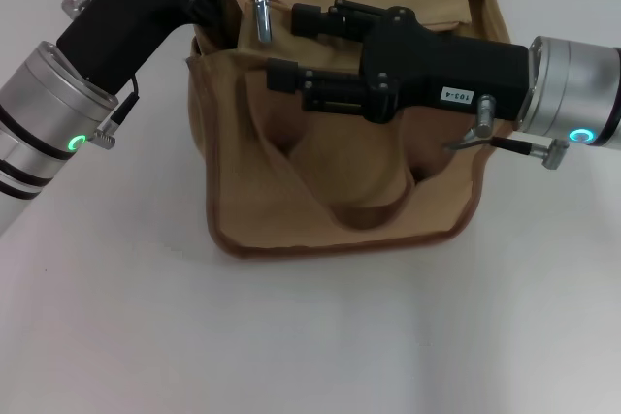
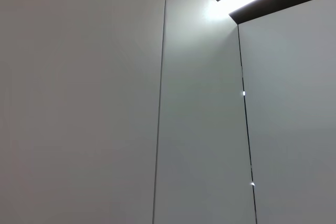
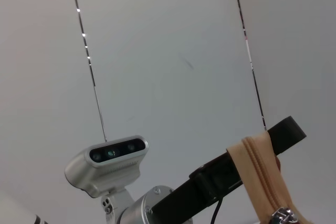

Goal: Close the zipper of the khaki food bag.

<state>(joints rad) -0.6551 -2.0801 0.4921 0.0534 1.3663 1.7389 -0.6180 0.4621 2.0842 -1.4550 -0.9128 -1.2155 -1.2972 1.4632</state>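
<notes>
The khaki food bag (image 1: 340, 172) sits on the white counter (image 1: 310, 336), towards its far side, with its front pocket facing the robot and its top edge turned away. The left end effector (image 1: 215, 2) grasps the bag's far-left top corner; in the right wrist view a black finger lies under the end of the tan zip tape, so the cloth there is pinned. The right end effector (image 1: 286, 46) reaches in from the right across the top of the bag with its two black fingers spread, one on the far side and one on the near side, and nothing between them. The zipper (image 3: 268, 177) runs along the top, and its silver pull tab (image 1: 261, 15) stands upright near the left end, just beyond the right end effector's far finger. The step in hand looks like taking hold of that tab. To do it well, the right end effector should move slightly farther and leftward until the tab sits squarely between the fingers, then clamp on the metal alone, not the surrounding canvas. The left hold ought to keep the tape taut, so the slider runs instead of bunching the soft fabric. A straight pull along the zip line, level with the top edge, seems safest.
</notes>
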